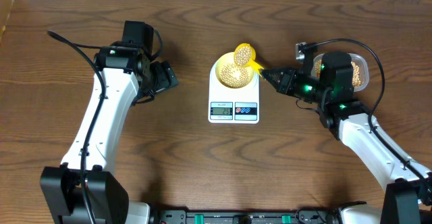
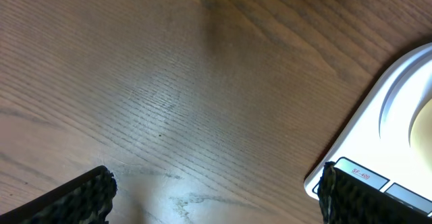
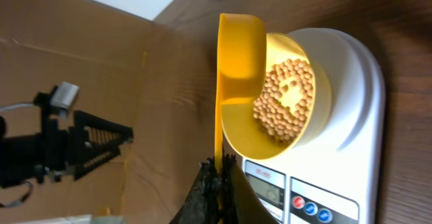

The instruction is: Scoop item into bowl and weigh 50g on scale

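Only overhead shows tub (image 1: 362, 74); right claw (image 1: 264, 71) pinches scoop (image 1: 244, 52), left claw (image 1: 170, 79) spread.

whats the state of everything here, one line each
bowl: on the scale, holding beans
beans: heaped in the bowl, more in the tub
scale: bearing the bowl, display unreadable
yellow scoop: held by its handle, head over the bowl's rim
tub: partly hidden behind the right arm
left gripper: open, empty, over the table
right gripper: shut on the yellow scoop's handle

Tan beans (image 3: 287, 106), yellow bowl (image 3: 251, 142), white scale (image 3: 354, 82), seemingly black fingers (image 3: 206, 197).
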Controlling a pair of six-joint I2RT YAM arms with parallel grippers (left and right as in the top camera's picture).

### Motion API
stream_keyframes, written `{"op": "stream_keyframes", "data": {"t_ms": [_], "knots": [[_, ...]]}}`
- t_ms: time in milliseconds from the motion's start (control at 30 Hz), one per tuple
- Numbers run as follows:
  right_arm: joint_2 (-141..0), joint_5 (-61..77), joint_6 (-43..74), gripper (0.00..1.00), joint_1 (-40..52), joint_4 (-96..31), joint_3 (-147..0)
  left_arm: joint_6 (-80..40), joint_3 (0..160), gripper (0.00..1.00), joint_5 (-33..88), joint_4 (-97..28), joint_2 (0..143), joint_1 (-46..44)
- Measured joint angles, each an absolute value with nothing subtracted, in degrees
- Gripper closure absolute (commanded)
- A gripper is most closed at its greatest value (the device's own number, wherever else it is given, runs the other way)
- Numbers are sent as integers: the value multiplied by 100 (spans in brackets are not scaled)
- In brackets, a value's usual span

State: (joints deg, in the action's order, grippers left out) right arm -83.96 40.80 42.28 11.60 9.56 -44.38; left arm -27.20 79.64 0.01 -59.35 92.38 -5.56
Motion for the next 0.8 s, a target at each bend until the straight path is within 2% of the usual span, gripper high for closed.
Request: {"op": "stream_keyframes", "data": {"t_ms": [600, 800], "knots": [[-8396, 4025, 2110, 99, 1160, 788, -4438, -2720, 7964, 2, 3, -5935, 9238, -556], [-8396, 4021, 1726, 99, 1168, 775, -4438, -2722, 7964, 2, 3, -5935, 9238, -556]]}}
